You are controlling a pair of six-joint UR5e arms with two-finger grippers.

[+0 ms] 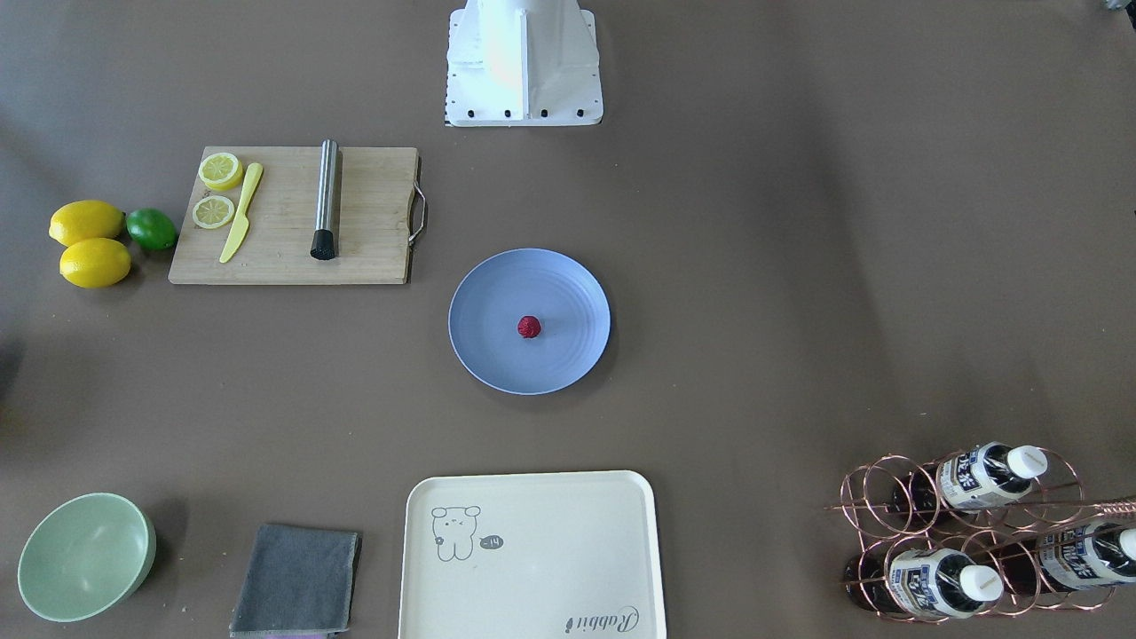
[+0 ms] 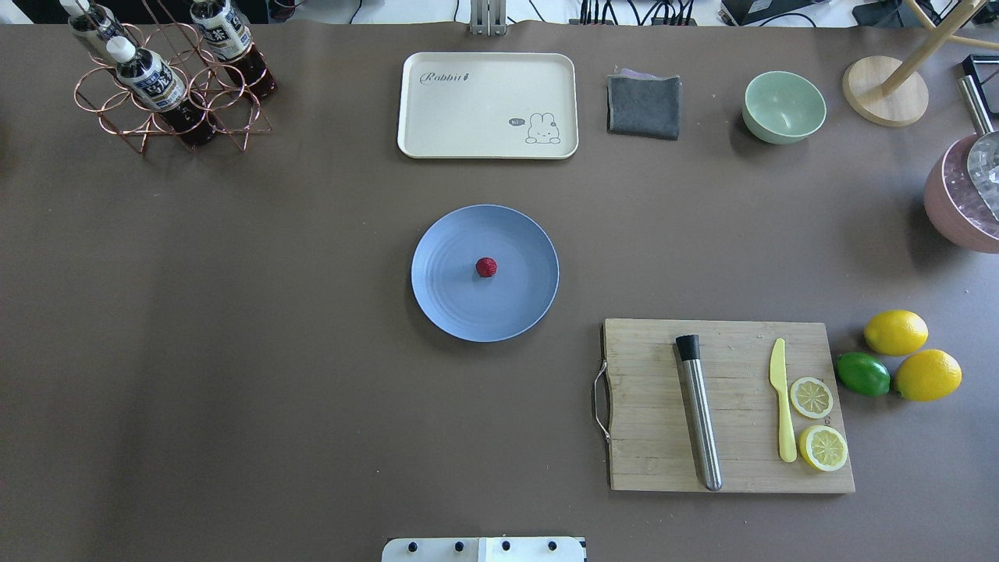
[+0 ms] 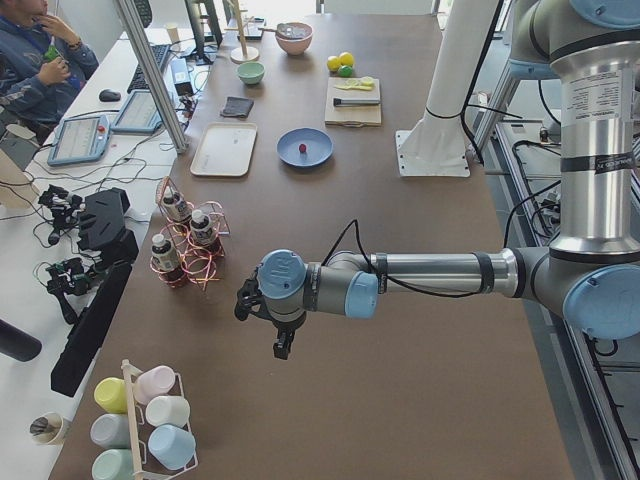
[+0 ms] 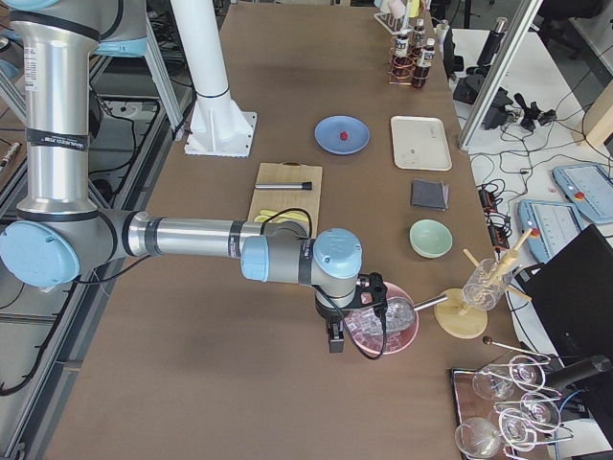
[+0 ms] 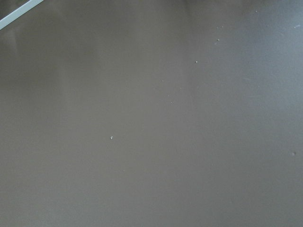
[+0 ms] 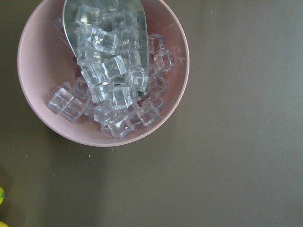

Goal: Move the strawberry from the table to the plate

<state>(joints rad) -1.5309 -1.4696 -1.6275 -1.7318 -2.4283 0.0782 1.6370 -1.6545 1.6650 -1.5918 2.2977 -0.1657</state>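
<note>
The small dark-red strawberry [image 1: 529,327] [image 2: 486,267] lies near the middle of the round blue plate [image 1: 488,293] [image 2: 445,250], at the centre of the grey-brown table [image 1: 754,266]. No arm is near it. In the exterior left view my left gripper [image 3: 281,344] hangs over bare table at the near end, far from the plate [image 3: 318,140]. In the exterior right view my right gripper [image 4: 335,337] hovers beside a pink bowl of ice. For both I cannot tell whether they are open or shut. The left wrist view shows bare table only.
A wooden cutting board [image 2: 648,453] holds a steel muddler [image 2: 698,414], a yellow knife and lemon slices, with lemons [image 2: 895,332] and a lime [image 2: 863,373] beside it. A cream tray [image 2: 488,105], grey cloth, green bowl [image 2: 783,107], bottle rack [image 2: 168,86] and pink ice bowl [image 6: 102,75] stand around.
</note>
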